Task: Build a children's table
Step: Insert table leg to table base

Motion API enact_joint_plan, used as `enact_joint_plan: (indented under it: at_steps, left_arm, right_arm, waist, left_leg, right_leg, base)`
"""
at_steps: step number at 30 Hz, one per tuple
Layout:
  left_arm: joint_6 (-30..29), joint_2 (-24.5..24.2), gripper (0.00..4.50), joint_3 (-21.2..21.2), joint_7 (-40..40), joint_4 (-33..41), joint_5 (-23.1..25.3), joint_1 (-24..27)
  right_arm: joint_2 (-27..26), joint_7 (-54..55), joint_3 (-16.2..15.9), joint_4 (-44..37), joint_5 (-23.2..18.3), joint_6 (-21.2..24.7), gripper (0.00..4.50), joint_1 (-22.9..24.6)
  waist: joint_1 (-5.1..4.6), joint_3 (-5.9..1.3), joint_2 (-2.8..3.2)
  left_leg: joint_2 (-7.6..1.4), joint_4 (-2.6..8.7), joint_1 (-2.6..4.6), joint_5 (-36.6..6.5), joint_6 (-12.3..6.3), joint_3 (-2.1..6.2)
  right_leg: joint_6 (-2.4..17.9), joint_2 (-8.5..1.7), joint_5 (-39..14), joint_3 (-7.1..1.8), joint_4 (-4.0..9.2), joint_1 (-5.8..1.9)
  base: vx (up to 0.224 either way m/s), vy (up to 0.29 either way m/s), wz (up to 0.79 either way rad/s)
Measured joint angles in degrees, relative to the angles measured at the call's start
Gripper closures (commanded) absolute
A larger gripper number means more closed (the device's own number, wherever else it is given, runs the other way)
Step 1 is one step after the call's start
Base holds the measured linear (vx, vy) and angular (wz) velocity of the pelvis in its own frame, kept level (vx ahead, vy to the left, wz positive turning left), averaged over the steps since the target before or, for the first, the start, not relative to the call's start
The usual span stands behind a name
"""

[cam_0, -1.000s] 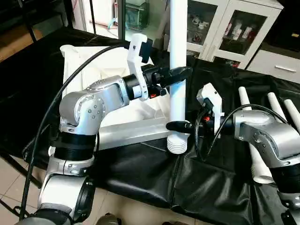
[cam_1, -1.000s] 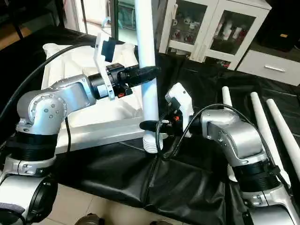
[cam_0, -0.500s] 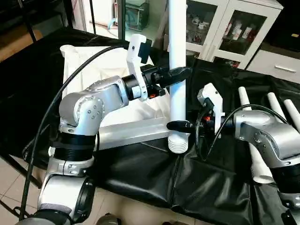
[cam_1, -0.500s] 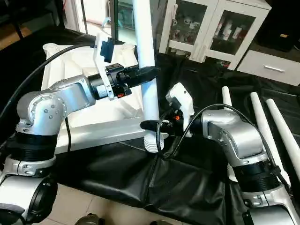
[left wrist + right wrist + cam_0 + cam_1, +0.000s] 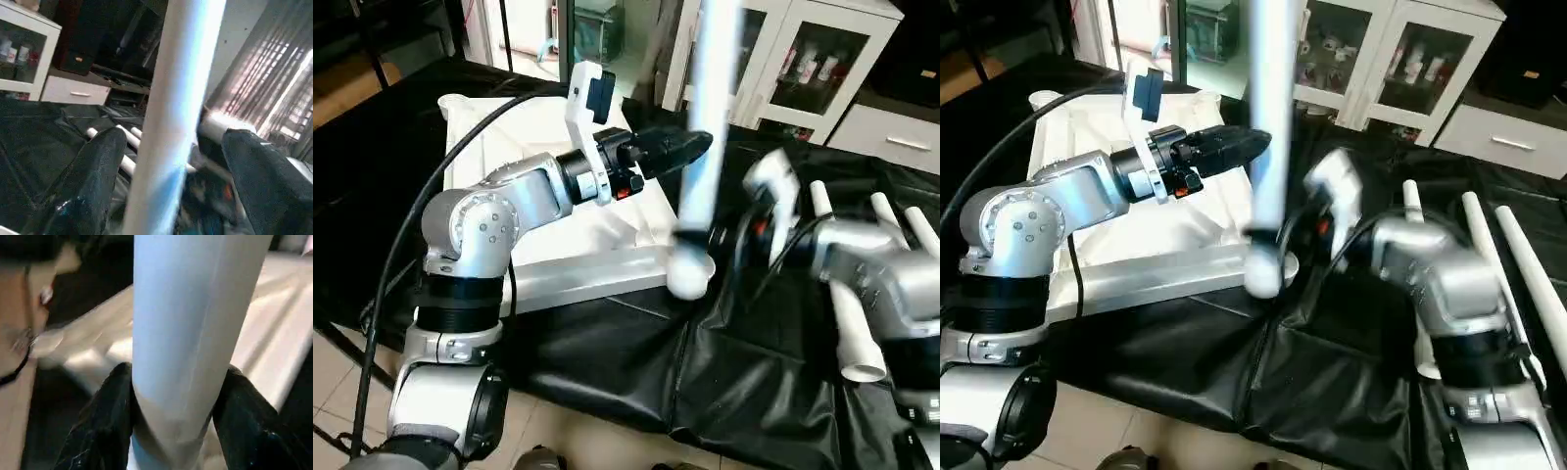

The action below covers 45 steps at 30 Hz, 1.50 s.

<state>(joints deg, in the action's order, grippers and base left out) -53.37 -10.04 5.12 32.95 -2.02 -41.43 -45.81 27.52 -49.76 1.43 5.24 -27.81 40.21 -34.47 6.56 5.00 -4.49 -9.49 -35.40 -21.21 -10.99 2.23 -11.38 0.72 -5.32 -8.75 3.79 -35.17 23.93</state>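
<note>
Right wrist view shows the right gripper with its 2 black fingers pressed on either side of the long white tapered tube leg, holding it near its lower end. Left wrist view shows the left gripper spread wide, both fingers standing off the tube. Head view puts the leg tilted, foot at the near corner socket of the white square plastic tabletop lying on the black-sheeted work table; seating leg 1 looks in hand, so next the left gripper leaves it and goes down to the tabletop's near edge, with 3 spare white legs waiting.
</note>
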Motion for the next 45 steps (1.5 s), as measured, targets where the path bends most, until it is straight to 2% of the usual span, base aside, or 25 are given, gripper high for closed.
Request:
enact_joint_plan:
  at_steps: [2,6,8,10,12,15,17,23,26,31,37,45]
  left_arm:
    - [2.5,-0.2,0.20,0.3,0.0,-0.1,0.9,0.8]
    - [9.1,-0.9,0.14,2.2,0.9,-1.5,2.6,2.9]
    - [13.4,-3.6,0.14,0.9,2.2,-3.3,6.2,5.4]
    - [18.0,-6.9,0.14,-4.2,4.2,-4.9,11.9,8.0]
    - [23.1,-10.7,0.03,-13.9,8.8,-7.2,18.7,11.0]
    - [25.9,-9.1,0.00,-21.9,13.6,-11.0,22.7,14.2]
    - [27.8,-8.3,0.00,-24.2,15.2,-12.7,24.4,13.8]
    - [36.8,-8.6,0.00,-26.4,15.6,-22.0,31.5,10.2]
    - [39.2,-8.5,0.00,-27.1,15.6,-26.2,33.0,9.8]
    - [41.7,-8.2,0.00,-27.5,18.3,-29.5,34.3,8.2]
    - [44.4,-7.0,0.54,-27.5,19.7,-34.3,35.1,6.2]
    - [44.5,-7.8,1.07,-27.5,22.7,-34.4,36.2,6.1]
  right_arm:
    - [0.0,1.8,1.8,1.8,0.1,-1.8,2.65,-1.5]
    - [0.6,6.1,3.1,5.7,3.0,-6.6,2.65,-2.4]
    - [0.6,8.6,3.3,7.5,4.9,-8.8,2.65,-2.2]
    - [0.1,10.1,3.8,8.5,6.0,-10.4,2.65,-1.7]
    - [-2.1,12.1,4.9,9.1,6.3,-12.2,2.65,-0.7]
    - [-4.4,13.0,4.4,9.6,6.4,-13.7,2.65,0.8]
    - [-5.2,13.3,3.3,9.5,6.4,-14.2,2.65,1.7]
    - [-5.4,13.1,3.0,8.2,6.4,-14.2,2.65,3.3]
    - [-5.3,13.0,3.0,7.2,6.4,-14.2,2.65,3.9]
    - [-5.3,12.5,2.7,6.1,6.3,-14.2,2.65,5.4]
    - [-5.3,12.1,2.5,4.5,6.2,-14.1,2.65,5.5]
    - [-5.2,11.7,2.5,3.9,6.1,-14.1,2.65,6.4]
  waist:
    - [-0.02,0.00,0.00]
    - [-0.10,-0.02,0.04]
    - [-0.17,-0.02,0.06]
    - [-0.24,-0.02,0.05]
    - [-0.25,-0.03,0.06]
    - [-0.03,0.00,0.08]
    - [-0.16,0.00,0.09]
    - [-0.89,0.05,0.49]
    - [-1.40,0.05,0.51]
    - [-1.41,0.04,0.55]
    - [-1.37,-0.03,0.72]
    - [-1.50,-0.06,0.78]
  left_leg:
    - [-0.02,0.00,0.01,0.0,0.04,0.02]
    - [-0.03,0.00,0.02,0.0,0.05,0.04]
    - [-0.04,0.01,0.02,0.0,0.06,0.05]
    - [-0.07,0.02,0.00,0.0,0.06,0.05]
    - [-0.06,0.06,0.03,0.0,0.05,0.04]
    - [-0.05,0.06,-0.14,0.0,0.05,0.03]
    - [-0.06,0.06,-0.12,0.0,0.06,0.03]
    - [-0.07,0.07,0.10,0.1,0.11,0.04]
    - [-0.07,0.07,0.09,0.1,0.13,0.04]
    - [-0.07,0.07,0.07,0.1,0.12,0.04]
    - [-0.07,0.07,0.13,0.1,0.12,0.04]
    - [-0.08,0.07,0.15,0.1,0.12,0.04]
  right_leg:
    - [0.0,0.02,0.0,0.02,-0.01,0.00]
    - [0.0,0.03,0.0,0.04,0.00,-0.02]
    - [0.0,0.05,0.0,0.04,0.00,0.00]
    - [0.0,0.08,0.0,0.04,0.03,0.01]
    - [-0.1,0.08,0.0,0.02,0.07,-0.01]
    - [0.0,0.06,0.0,0.03,0.11,0.08]
    - [0.0,0.06,0.0,0.03,0.08,0.09]
    - [-0.1,0.07,0.0,0.03,0.05,-0.05]
    - [-0.1,0.07,0.0,0.03,0.04,-0.03]
    - [0.0,0.07,0.1,0.02,0.07,-0.04]
    - [0.1,0.07,0.1,0.02,0.06,-0.08]
    - [0.0,0.07,0.1,0.03,0.06,-0.07]
  base:
    - [0.000,0.000,0.00]
    - [0.000,0.000,0.00]
    - [0.000,0.000,0.00]
    - [0.000,0.000,0.00]
    - [0.000,0.000,0.00]
    - [0.000,0.000,0.00]
    - [0.000,0.000,0.00]
    - [0.000,0.000,0.00]
    - [0.000,0.000,0.00]
    - [0.000,0.000,0.00]
    - [0.000,0.000,0.00]
    - [0.000,0.000,0.00]
